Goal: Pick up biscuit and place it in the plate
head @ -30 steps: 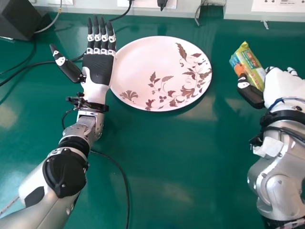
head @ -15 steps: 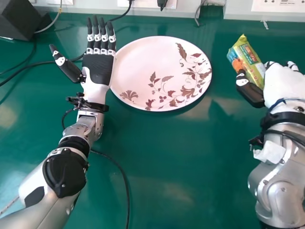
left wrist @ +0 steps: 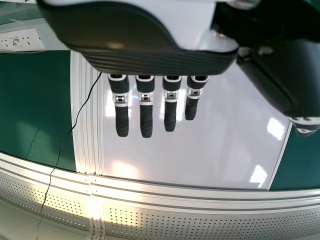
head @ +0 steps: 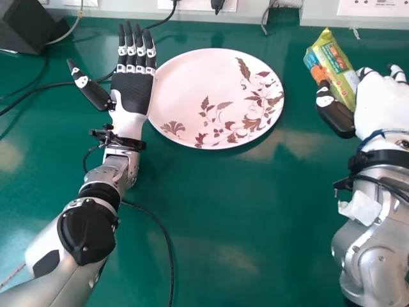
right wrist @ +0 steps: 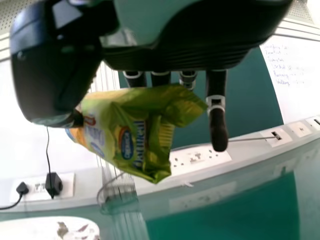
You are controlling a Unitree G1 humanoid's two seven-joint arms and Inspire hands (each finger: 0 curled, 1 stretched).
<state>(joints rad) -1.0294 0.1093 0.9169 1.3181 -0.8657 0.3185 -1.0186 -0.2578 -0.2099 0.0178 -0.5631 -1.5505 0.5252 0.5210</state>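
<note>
The biscuit packet [head: 332, 69], yellow-green with an orange corner, is held up at the head view's right by my right hand [head: 380, 109], its thumb pressed against the packet's near side. In the right wrist view the packet [right wrist: 135, 130] is pinched between the thumb and the fingers of my right hand [right wrist: 65, 75]. The white plate [head: 204, 96] with brown leaf patterns lies left of the packet, apart from it. My left hand [head: 133, 93] is palm up with straight fingers beside the plate's left rim; the left wrist view shows this hand [left wrist: 146, 112] too.
A black box [head: 29, 24] stands at the back left corner of the green table [head: 255, 211]. Black cables [head: 38, 89] run behind and under my left arm. Wall sockets [head: 374, 7] line the back edge.
The right hand has moved up a little, carrying the packet with it and raising it in the head view. The left hand and the plate have stayed put.
</note>
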